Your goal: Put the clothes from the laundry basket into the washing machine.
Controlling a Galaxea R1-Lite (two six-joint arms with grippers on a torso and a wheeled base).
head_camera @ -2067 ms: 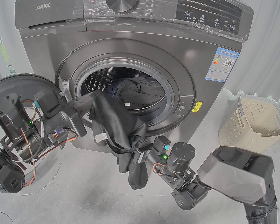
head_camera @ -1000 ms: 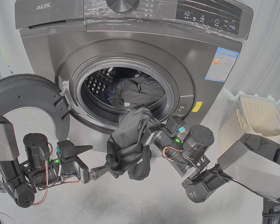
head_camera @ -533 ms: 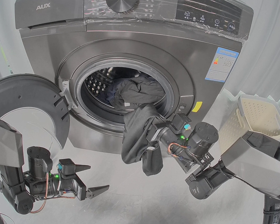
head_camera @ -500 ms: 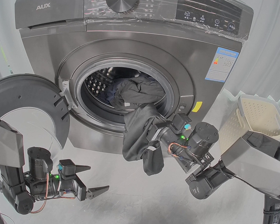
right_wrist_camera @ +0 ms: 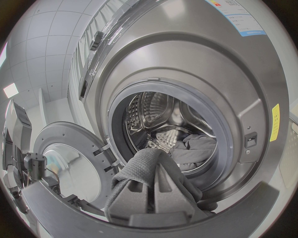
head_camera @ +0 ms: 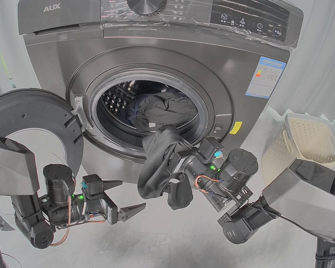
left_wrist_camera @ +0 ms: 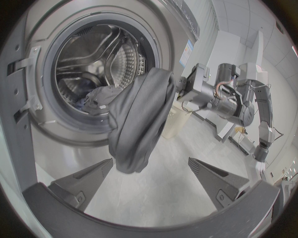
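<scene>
Head view, nearest first: the left pincer (head_camera: 133, 193) hangs low above the floor (head_camera: 162, 251), below and in front of the open door (head_camera: 30, 112), its two fingers spread wide with nothing between them. Just beyond it, toward the robot's right, the right pincer (right_wrist_camera: 153, 186) is pressed together on a dark garment (head_camera: 158, 163), pinching a fold near its top. The cloth drapes over the fingers and hangs down in a bunch, clear of the floor. Its top sits level with the lower rim of the opening; whether it touches the rim cannot be told. Behind it stands the grey washing machine (head_camera: 184, 58), its round door swung out to the robot's left. Inside the drum (head_camera: 116, 94) lies a heap of other dark clothes (head_camera: 166, 108). Farther off on the robot's right, the cream perforated laundry basket (head_camera: 305, 152) stands on the floor just beside the machine.
</scene>
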